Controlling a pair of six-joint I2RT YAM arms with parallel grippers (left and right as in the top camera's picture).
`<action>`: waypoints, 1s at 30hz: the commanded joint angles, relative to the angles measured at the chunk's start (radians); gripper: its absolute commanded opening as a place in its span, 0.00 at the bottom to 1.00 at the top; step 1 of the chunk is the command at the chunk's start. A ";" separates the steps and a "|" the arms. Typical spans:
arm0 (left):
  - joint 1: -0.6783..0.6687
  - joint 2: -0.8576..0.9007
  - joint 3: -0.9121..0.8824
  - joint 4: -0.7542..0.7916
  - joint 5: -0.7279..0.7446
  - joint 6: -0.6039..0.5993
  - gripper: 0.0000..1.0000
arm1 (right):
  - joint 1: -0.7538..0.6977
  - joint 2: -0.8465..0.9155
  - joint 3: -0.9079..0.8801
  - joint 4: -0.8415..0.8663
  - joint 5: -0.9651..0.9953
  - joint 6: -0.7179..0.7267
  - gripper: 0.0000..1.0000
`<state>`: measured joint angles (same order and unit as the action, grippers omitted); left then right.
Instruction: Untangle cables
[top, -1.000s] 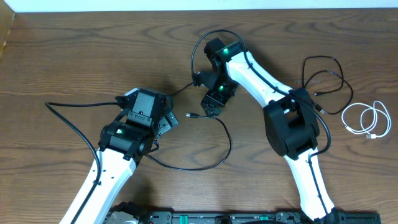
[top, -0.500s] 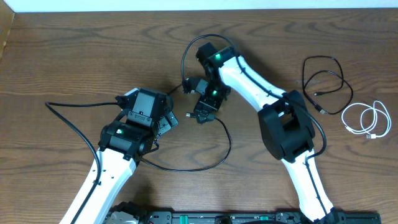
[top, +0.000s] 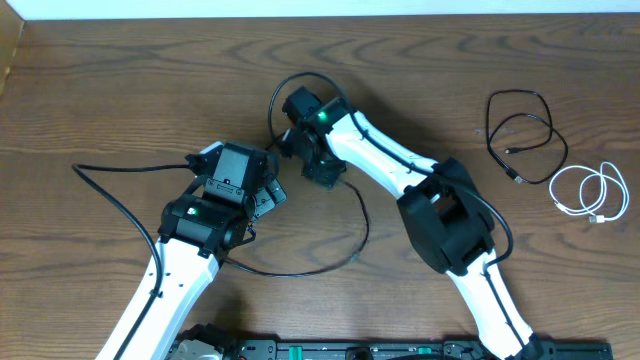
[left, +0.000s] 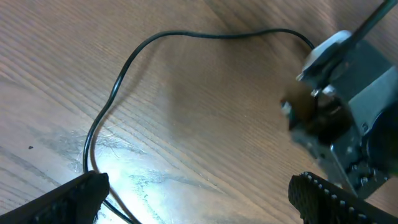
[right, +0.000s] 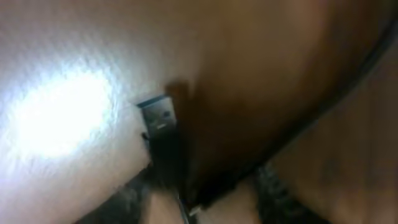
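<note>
L pincer (left: 199, 196): jaws seen spread wide in wrist view; nothing held betw. the black fingers (left: 78, 194).
R pincer (top: 322, 176): placed at table centre, just at 2 o'clock of L pincer; fingers too blurred in wrist view, so clamped vs. apart cannot be told.
Long cord: long thin black cord (top: 367, 222) laid from under L arm (top: 180, 270), looped toward 6 o'clock, then run up to R pincer at centre.
Plug: black USB plug w/ metal tip (right: 160, 121) seen in R wrist view betw. the two blurred fingers, on the wood; contact not made out.
Second cord: short thin black cord in a loose coil (top: 520, 125), at 2 o'clock, well apart from both pincers.
White cord: thin white cord coiled in loops (top: 590, 192), at 3 o'clock, just beside the black coil; touch cannot be told.
Table: brown wood-grain tabletop (top: 120, 80).
</note>
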<state>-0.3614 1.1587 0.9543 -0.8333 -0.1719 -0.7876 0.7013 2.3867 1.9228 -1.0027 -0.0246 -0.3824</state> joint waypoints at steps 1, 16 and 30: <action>0.003 0.004 0.010 -0.004 -0.024 0.009 0.98 | -0.008 0.145 -0.099 -0.007 0.027 0.076 0.23; 0.003 0.004 0.010 -0.003 -0.024 0.009 0.98 | -0.044 0.145 -0.100 -0.012 0.222 0.371 0.01; 0.003 0.004 0.010 -0.003 -0.024 0.009 0.98 | -0.186 0.134 -0.098 -0.086 -0.003 0.366 0.01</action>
<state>-0.3614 1.1587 0.9543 -0.8333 -0.1719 -0.7876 0.5266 2.3772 1.9129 -1.0573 0.0559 0.0196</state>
